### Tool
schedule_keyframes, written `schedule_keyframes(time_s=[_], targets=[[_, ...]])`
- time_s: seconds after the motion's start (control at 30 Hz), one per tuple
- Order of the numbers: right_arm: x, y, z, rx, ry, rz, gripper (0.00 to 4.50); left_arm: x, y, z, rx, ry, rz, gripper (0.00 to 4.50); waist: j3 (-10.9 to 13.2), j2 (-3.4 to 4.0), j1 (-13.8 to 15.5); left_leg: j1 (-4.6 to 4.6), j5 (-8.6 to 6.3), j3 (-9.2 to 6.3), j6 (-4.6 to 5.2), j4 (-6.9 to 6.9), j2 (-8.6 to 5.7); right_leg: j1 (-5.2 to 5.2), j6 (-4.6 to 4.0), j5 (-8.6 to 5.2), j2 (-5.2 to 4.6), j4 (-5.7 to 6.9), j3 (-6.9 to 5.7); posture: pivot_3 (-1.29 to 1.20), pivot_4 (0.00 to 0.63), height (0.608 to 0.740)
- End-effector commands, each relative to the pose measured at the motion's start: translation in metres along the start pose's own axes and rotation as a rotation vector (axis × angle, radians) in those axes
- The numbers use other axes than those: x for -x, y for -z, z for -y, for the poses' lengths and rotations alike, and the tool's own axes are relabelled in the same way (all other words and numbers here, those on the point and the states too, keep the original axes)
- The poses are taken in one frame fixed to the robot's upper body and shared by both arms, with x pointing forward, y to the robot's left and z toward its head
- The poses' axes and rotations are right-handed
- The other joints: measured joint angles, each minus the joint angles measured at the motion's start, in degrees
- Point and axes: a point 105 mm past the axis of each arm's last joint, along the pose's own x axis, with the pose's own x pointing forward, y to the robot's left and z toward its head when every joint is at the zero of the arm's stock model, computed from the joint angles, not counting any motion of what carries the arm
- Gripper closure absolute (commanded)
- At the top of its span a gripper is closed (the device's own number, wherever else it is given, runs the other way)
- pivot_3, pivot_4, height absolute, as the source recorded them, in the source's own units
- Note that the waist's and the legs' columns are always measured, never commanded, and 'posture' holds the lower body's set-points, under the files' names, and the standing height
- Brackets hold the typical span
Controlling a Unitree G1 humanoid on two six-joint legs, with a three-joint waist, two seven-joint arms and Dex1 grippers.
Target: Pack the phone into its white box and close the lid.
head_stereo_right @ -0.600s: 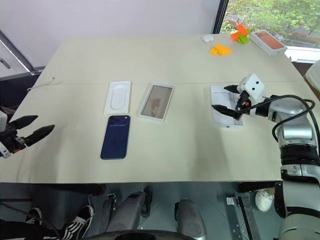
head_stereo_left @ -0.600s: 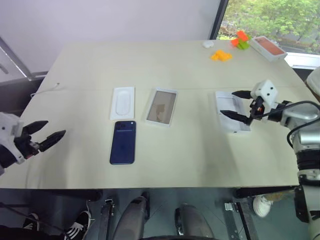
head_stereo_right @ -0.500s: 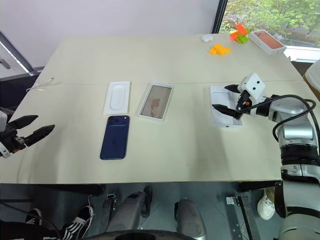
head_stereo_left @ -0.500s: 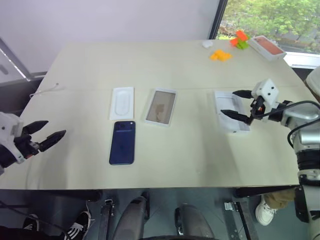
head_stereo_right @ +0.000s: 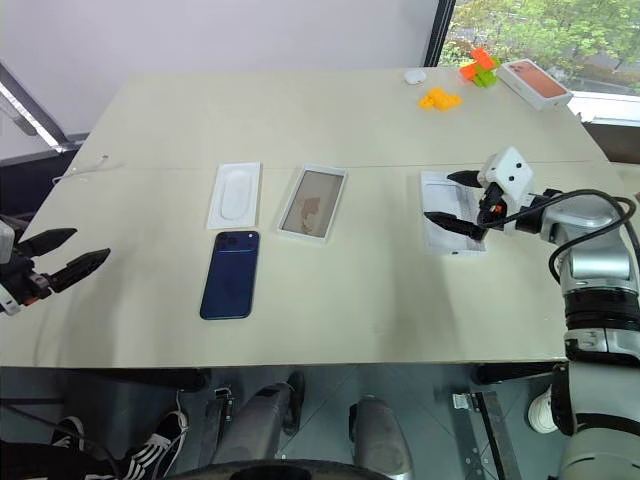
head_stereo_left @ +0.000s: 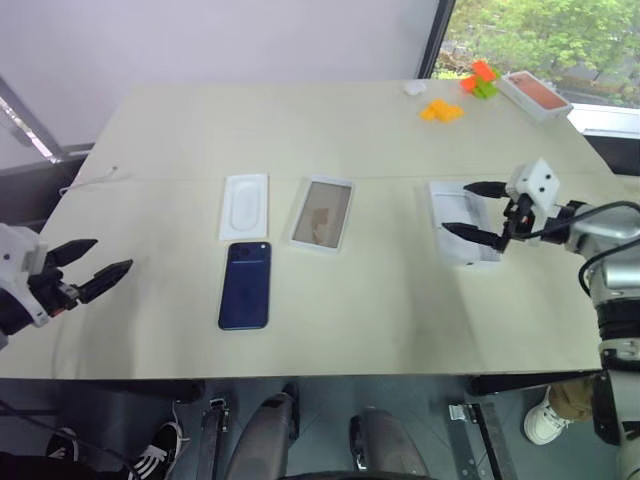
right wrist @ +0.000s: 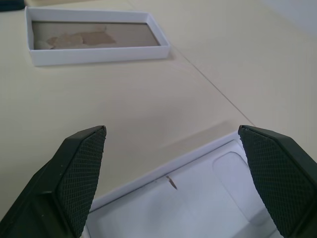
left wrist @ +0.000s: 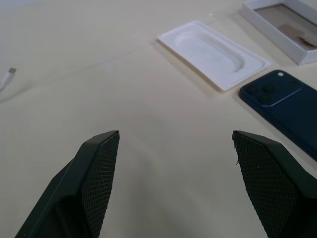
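The dark blue phone (head_stereo_left: pixel 246 284) lies back up on the table, left of centre. Just behind it rests a thin white insert tray (head_stereo_left: pixel 245 205) with an oval recess. Beside the tray sits the shallow white box (head_stereo_left: pixel 323 214), its brownish floor showing. Over to the right, the lid (head_stereo_left: pixel 462 238) lies with its plain white inside facing up. My right gripper (head_stereo_left: pixel 458 208) hovers open over the lid, holding nothing. My left gripper (head_stereo_left: pixel 110 255) stands open and empty near the table's left edge, well away from the phone (left wrist: pixel 285 96).
At the far right corner are a white box with an orange-red top (head_stereo_left: pixel 536 95), orange blocks (head_stereo_left: pixel 441 111), an orange and green toy (head_stereo_left: pixel 481 80) and a small white object (head_stereo_left: pixel 415 88). A thin white cable (head_stereo_left: pixel 95 180) lies at the left edge.
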Motion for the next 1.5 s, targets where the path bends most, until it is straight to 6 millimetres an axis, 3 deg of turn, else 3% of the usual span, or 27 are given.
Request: schedule_keyframes(time_s=[0.03,0.2,0.3,0.47,0.63,0.87,1.03,1.13,1.3,1.4,1.5], targets=[[0.024,-0.014,0.013,0.069,0.018,0.02,0.0,0.005,-0.013,0.0,-0.093,0.005,0.044,0.65,0.0,0.0,0.1,0.0,0.0,0.0,0.0,0.0,0.0,0.0,-0.03,-0.02,0.0,0.0,0.0,0.0,0.15,0.74],[0.043,0.001,0.01,0.109,-0.039,-0.061,0.0,0.003,-0.015,0.013,-0.117,0.094,0.079,0.65,0.0,0.01,-0.1,0.01,-0.01,0.03,0.0,0.0,0.0,0.02,-0.05,-0.03,-0.02,-0.03,0.0,0.0,0.15,0.74],[0.042,0.005,0.006,0.123,-0.047,-0.061,0.0,0.001,-0.012,0.024,-0.132,0.151,0.08,0.65,0.0,0.02,-0.3,0.01,-0.01,0.04,0.01,0.0,0.0,0.02,-0.05,-0.03,-0.03,-0.03,0.02,0.0,0.15,0.74],[0.036,0.015,-0.005,0.103,-0.07,-0.059,0.0,-0.001,0.01,0.037,-0.17,0.189,0.037,0.65,-0.1,0.12,-0.2,0.01,-0.02,0.06,0.02,0.0,0.0,0.02,-0.05,-0.03,-0.03,-0.02,0.04,0.0,0.15,0.74],[0.038,0.018,-0.007,0.114,-0.065,-0.069,0.0,0.001,0.014,0.037,-0.17,0.188,0.028,0.65,0.0,0.19,0.0,-0.01,-0.02,0.06,0.03,0.02,0.0,0.02,-0.05,-0.03,-0.04,-0.03,0.02,0.0,0.15,0.74],[0.028,0.006,-0.008,0.11,-0.066,-0.014,0.0,-0.003,0.009,0.031,-0.178,0.154,0.052,0.65,0.0,0.19,-0.1,0.0,-0.02,0.06,0.03,0.05,0.0,0.04,-0.09,-0.05,-0.06,-0.04,0.02,0.0,0.15,0.74],[0.008,-0.012,-0.011,0.069,-0.05,0.069,0.0,-0.01,0.004,0.031,-0.167,0.13,0.08,0.65,0.0,0.19,-0.2,-0.01,-0.02,0.06,0.03,0.03,0.0,0.02,-0.06,-0.03,-0.06,-0.03,0.02,0.0,0.15,0.74],[-0.025,-0.035,-0.012,0.063,0.04,0.154,0.0,-0.023,0.002,0.023,-0.094,0.067,0.062,0.65,-0.1,0.18,-0.3,0.01,-0.02,0.05,0.03,0.03,0.0,0.02,-0.03,-0.02,-0.05,-0.02,0.01,0.0,0.15,0.74],[-0.073,-0.057,-0.035,0.006,0.033,0.217,0.0,-0.053,0.003,0.016,0.005,-0.02,0.028,0.65,-0.1,0.16,0.1,0.02,0.01,-0.01,0.01,0.06,-0.01,-0.01,0.16,0.08,0.0,0.1,-0.03,0.0,0.15,0.74],[-0.085,-0.072,-0.068,0.061,-0.1,0.269,0.0,-0.069,-0.005,0.011,0.063,-0.082,0.049,0.65,-0.1,0.13,0.6,-0.13,0.07,-0.01,0.13,0.05,-0.08,-0.07,0.21,0.09,-0.03,0.03,-0.08,0.0,0.15,0.74],[-0.095,-0.08,-0.07,0.076,-0.102,0.295,0.0,-0.091,-0.007,0.007,0.158,-0.142,0.043,0.65,-0.1,0.11,0.5,-0.19,0.11,-0.1,0.15,0.1,-0.08,-0.07,0.25,0.11,0.01,0.09,-0.21,0.0,0.15,0.74]])
